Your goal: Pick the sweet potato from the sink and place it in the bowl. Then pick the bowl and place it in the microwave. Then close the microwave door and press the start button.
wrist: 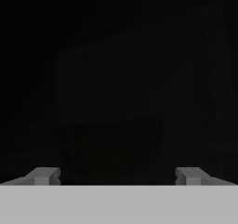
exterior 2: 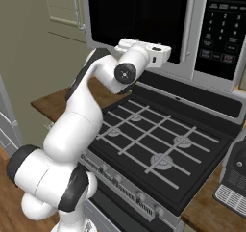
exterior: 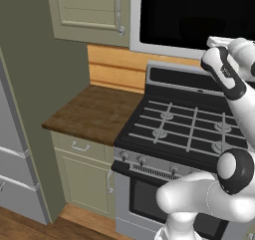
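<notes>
Fingertips [wrist: 44, 175] wide apart, hand [wrist: 116, 175] open and empty, close against black glass of shut microwave door [exterior 2: 137, 14] above stove [exterior 2: 153, 144].

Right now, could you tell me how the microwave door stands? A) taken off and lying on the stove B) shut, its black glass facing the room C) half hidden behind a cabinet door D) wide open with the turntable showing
B: the microwave door sits flush beside the keypad, its black window facing out above the stove.
</notes>
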